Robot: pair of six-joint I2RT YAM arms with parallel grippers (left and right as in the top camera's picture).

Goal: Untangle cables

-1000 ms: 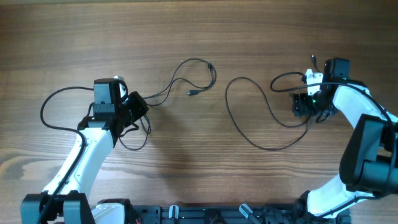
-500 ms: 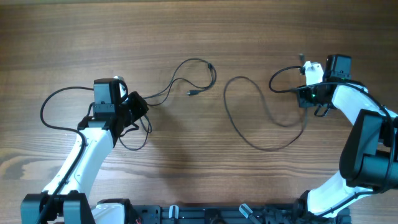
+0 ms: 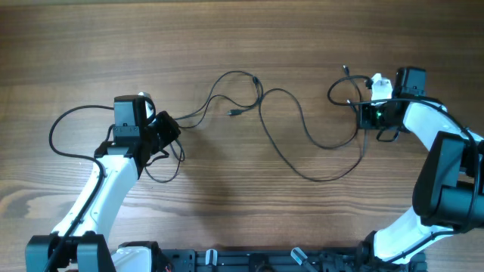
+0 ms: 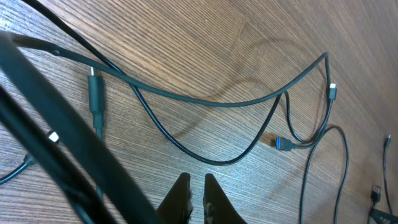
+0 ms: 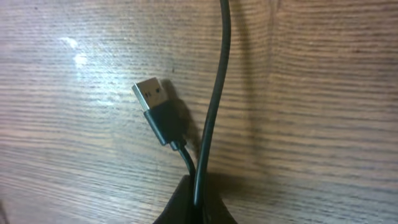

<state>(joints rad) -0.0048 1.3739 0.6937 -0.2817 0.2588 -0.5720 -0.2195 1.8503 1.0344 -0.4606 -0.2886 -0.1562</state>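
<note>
Two thin black cables lie on the wooden table. One cable (image 3: 227, 75) runs from my left gripper (image 3: 168, 130) in a loop toward the centre, its small plug (image 3: 235, 113) lying loose. The other cable (image 3: 302, 170) sweeps in a wide curve from beside that loop to my right gripper (image 3: 367, 113). In the right wrist view the right gripper (image 5: 196, 186) is shut on this cable (image 5: 217, 93), and its USB plug (image 5: 151, 98) rests on the wood just beyond the tips. In the left wrist view the left gripper (image 4: 196, 190) is shut with nothing between its tips; the cable (image 4: 205, 102) curves ahead of it.
A thick black arm cable (image 4: 62, 143) crosses the left wrist view diagonally, and another loops left of the left arm (image 3: 57, 128). A small plug (image 4: 283, 143) lies ahead to the right. The arm bases (image 3: 227, 261) stand at the table's front edge.
The right gripper closed on the long cable and shifted slightly toward the far edge. That cable's loop slid left, up against the other cable. The left arm stayed still.
</note>
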